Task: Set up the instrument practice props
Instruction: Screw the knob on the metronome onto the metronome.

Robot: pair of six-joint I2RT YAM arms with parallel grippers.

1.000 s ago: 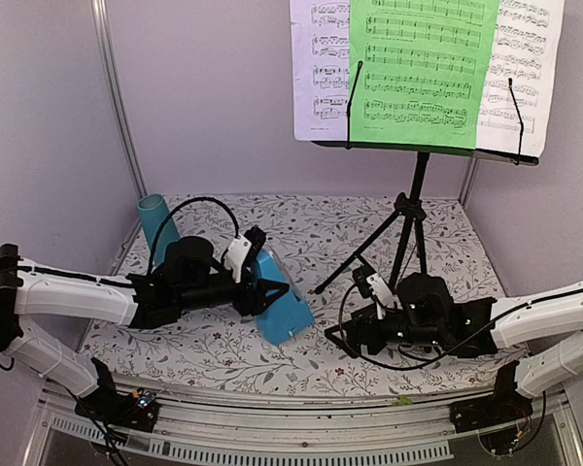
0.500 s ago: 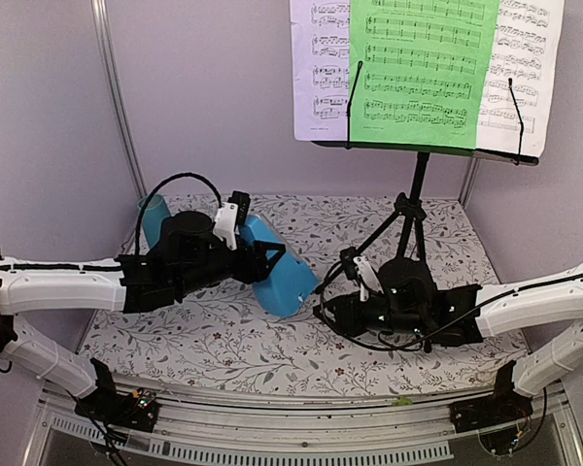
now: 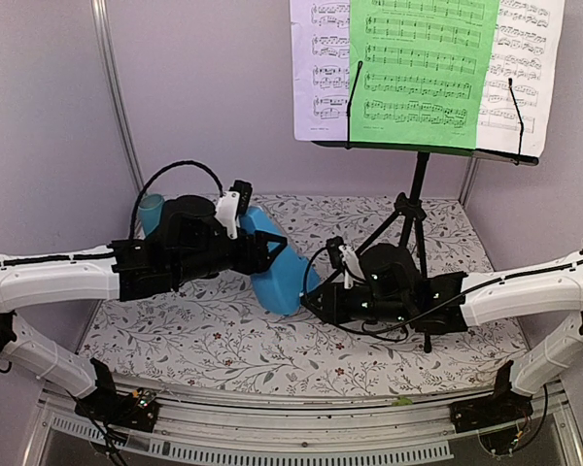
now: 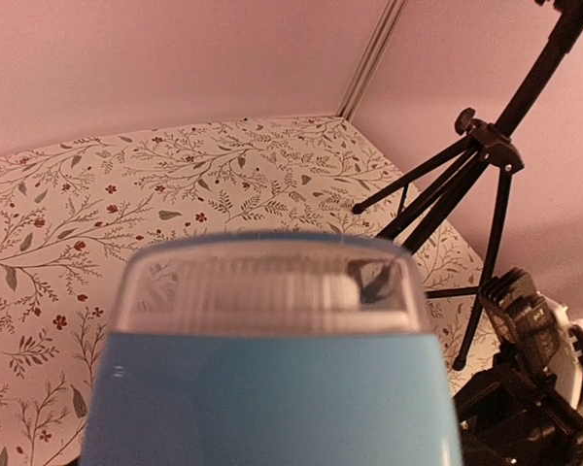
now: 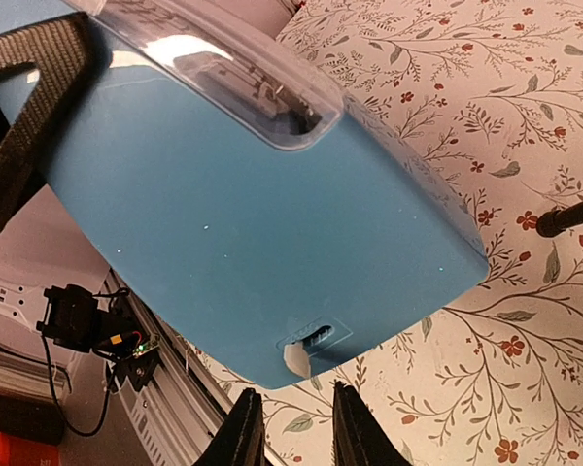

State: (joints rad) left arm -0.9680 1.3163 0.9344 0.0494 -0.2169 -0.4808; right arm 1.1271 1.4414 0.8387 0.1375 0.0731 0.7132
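The blue metronome [image 3: 277, 272] hangs tilted above the floral table, with my left gripper [image 3: 262, 254] shut on it. It fills the lower half of the left wrist view [image 4: 272, 388], hiding those fingers. My right gripper [image 3: 311, 296] sits just off the metronome's lower end. Its fingers [image 5: 296, 427] stand a narrow gap apart with nothing between them, just below a small white tab [image 5: 299, 357] on the blue side [image 5: 243, 223]. The black music stand [image 3: 418, 194] stands at the back right, holding a green page [image 3: 423, 68] and white pages [image 3: 321, 68].
A teal cup [image 3: 152, 212] stands at the back left, behind my left arm. The stand's tripod legs [image 4: 466, 175] spread over the table right of the metronome, one foot [image 5: 564, 218] near my right gripper. Walls close the table at the back and sides.
My left arm has lifted the metronome off the table and carried it up. My right arm has moved left up to it, and its jaws have narrowed.
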